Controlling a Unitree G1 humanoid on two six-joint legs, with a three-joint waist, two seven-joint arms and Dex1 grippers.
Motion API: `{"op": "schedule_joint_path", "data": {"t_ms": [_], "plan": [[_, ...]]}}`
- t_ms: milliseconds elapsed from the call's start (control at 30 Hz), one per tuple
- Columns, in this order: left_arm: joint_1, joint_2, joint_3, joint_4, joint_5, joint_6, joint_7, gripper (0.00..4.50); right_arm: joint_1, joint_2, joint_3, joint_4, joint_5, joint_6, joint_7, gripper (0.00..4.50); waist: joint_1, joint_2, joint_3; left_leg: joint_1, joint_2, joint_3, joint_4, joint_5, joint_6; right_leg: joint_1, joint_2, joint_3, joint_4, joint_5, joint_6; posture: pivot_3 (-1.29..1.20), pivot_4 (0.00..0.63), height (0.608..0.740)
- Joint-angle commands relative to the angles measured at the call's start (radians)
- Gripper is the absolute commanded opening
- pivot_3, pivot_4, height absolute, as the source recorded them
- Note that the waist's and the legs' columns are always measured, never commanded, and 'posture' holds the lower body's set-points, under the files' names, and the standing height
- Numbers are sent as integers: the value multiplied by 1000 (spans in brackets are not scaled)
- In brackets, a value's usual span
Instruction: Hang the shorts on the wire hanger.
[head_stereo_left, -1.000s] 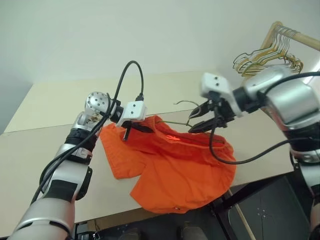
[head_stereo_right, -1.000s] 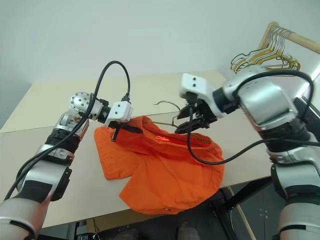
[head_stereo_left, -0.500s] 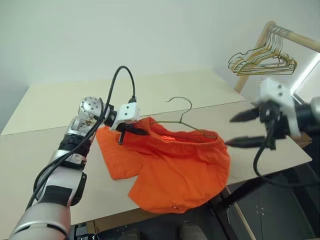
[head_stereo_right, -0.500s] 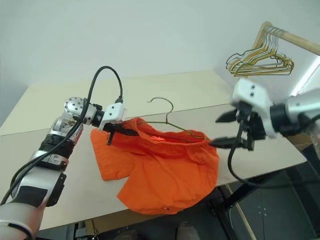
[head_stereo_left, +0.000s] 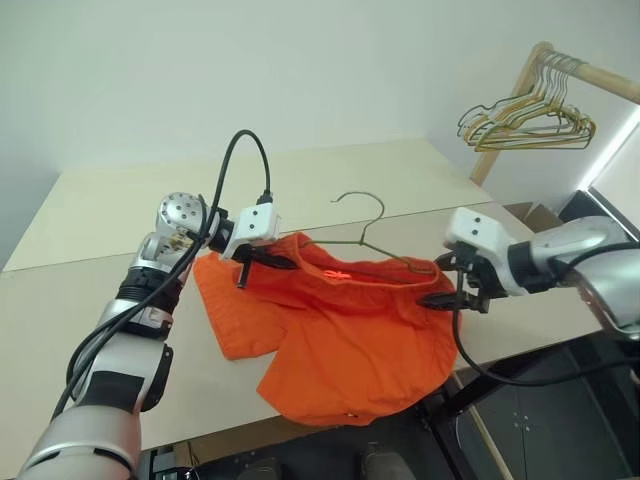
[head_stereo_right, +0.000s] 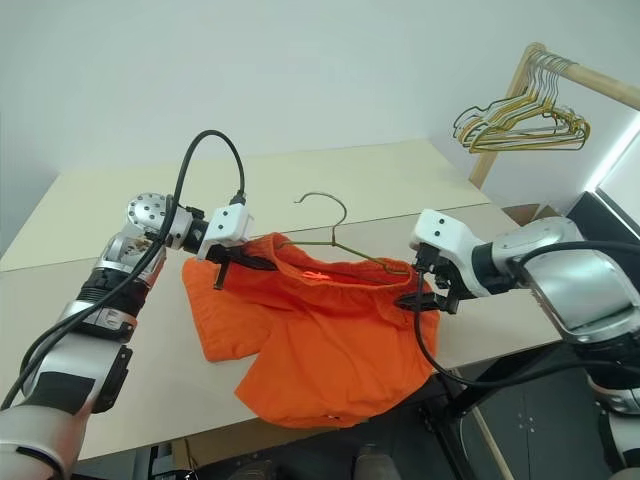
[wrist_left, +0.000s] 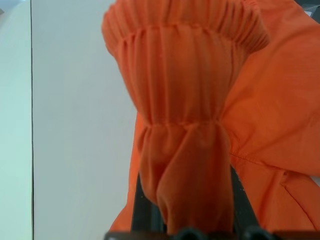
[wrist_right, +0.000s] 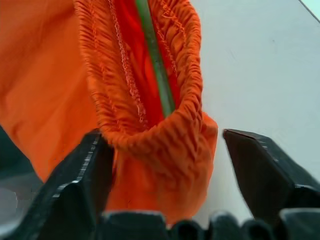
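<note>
Shorts (head_stereo_left: 350, 330): bright orange, spread on the pale worktop (head_stereo_left: 120, 210), one leg draped over the near edge. Gathered elastic waistband turned toward the far side and lifted off the surface at both ends.

Wire hanger (head_stereo_left: 368, 232): thin olive-grey, lying inside the waistband opening. Curved hook rising clear above the fabric near the middle of the waistband; sloping shoulders running down into the cloth on either side. In the right wrist view, a green-grey length of the wire (wrist_right: 155, 60) visible inside the waistband channel, running to its end fold.

Left gripper (head_stereo_left: 268, 262): at the waistband end on the robot's left, fingers (wrist_left: 145, 210) clamped together on a bunched fold of the shorts (wrist_left: 185, 125), fabric pulled into a tight column between them.

Right gripper (head_stereo_right: 418, 290): at the opposite waistband end, near the worktop's right edge. Fingers (wrist_right: 75, 180) apart, standing either side of the waistband end fold (wrist_right: 165, 145); one touching the fabric, the other clear of it with bare worktop showing in the gap.

Rack (head_stereo_left: 540, 75): wooden, beyond the far right corner of the worktop, carrying a bunch of gold and green wire hangers (head_stereo_left: 525, 115), well apart from the shorts.
</note>
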Motion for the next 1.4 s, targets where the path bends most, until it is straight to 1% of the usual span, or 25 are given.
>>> {"op": "schedule_joint_path", "data": {"t_ms": [33, 267, 467, 700, 767, 800, 967, 1000, 1200, 1233, 1267, 1300, 1400], "plan": [[-20, 9, 23, -35, -17, -1, 9, 0, -57, 1, -3, 5, 0, -35, 42, 2445, 0, 0, 0, 0, 0, 0, 0, 0, 0, 0, 0, 0, 0, 0, 0, -119, 0, 740], [-17, 10, 20, -38, -17, -9, 6, 0, -90, -2, 44, 27, -12, -72, 118, 42, 0, 0, 0, 0, 0, 0, 0, 0, 0, 0, 0, 0, 0, 0, 0, -116, 0, 740], [-23, -2, 15, -32, -16, -28, 0, 0, -103, -13, 81, 21, -30, -91, 180, 25, 0, 0, 0, 0, 0, 0, 0, 0, 0, 0, 0, 0, 0, 0, 0, -122, 0, 740], [-33, -7, 26, -14, -19, -39, 14, 0, -102, -5, 60, 28, -37, -53, 164, 25, 0, 0, 0, 0, 0, 0, 0, 0, 0, 0, 0, 0, 0, 0, 0, -123, 0, 740], [-38, -8, 34, -12, -31, -20, 11, 562, -95, -9, 48, 26, -28, -41, 159, 25, 0, 0, 0, 0, 0, 0, 0, 0, 0, 0, 0, 0, 0, 0, 0, -122, 0, 740], [-39, -7, 39, -15, -44, -11, -2, 719, -88, -12, 38, 22, -20, -33, 157, 25, 0, 0, 0, 0, 0, 0, 0, 0, 0, 0, 0, 0, 0, 0, 0, -121, 0, 740], [-50, -10, 69, -21, -88, 21, -11, 2205, -47, -36, -12, -3, 15, 11, 139, 25, 2, 0, 0, 0, 0, 0, 0, 0, 0, 0, 0, 0, 0, 0, 0, -122, 0, 740], [-53, -9, 73, -18, -93, 27, -9, 2565, -38, -41, -20, -7, 20, 16, 134, 25, 2, 0, 0, 0, 0, 0, 0, 0, 0, 0, 0, 0, 0, 0, 0, -122, 0, 740], [-50, 24, 146, -72, -164, 109, 10, 4493, 73, -69, -170, -69, 99, 137, 51, 25, 2, 0, 0, 0, 0, 0, 0, 0, 0, 0, 0, 0, 0, 0, 0, -119, 0, 740], [-46, 26, 153, -85, -171, 121, 13, 4493, 86, -71, -187, -80, 109, 148, 40, 25, 2, 0, 0, 0, 0, 0, 0, 0, 0, 0, 0, 0, 0, 0, 0, -120, 0, 740], [-34, 31, 174, -113, -192, 145, 26, 4493, 121, -68, -233, -101, 128, 185, 15, 25, 2, 0, 0, 0, 0, 0, 0, 0, 0, 0, 0, 0, 0, 0, 0, -123, 0, 740], [-12, 30, 210, -164, -218, 183, 79, 4493, 178, -57, -307, -137, 147, 242, -20, 25, 2, 0, 0, 0, 0, 0, 0, 0, 0, 0, 0, 0, 0, 0, 0, -129, 0, 740], [46, 19, 284, -314, -286, 306, 205, 4493, 306, -23, -478, -233, 195, 369, -100, 25, 8, 0, 0, 1, 1, -1, 0, 0, 0, 1, 0, 1, 1, 0, 1, -149, 0, 740]]}}
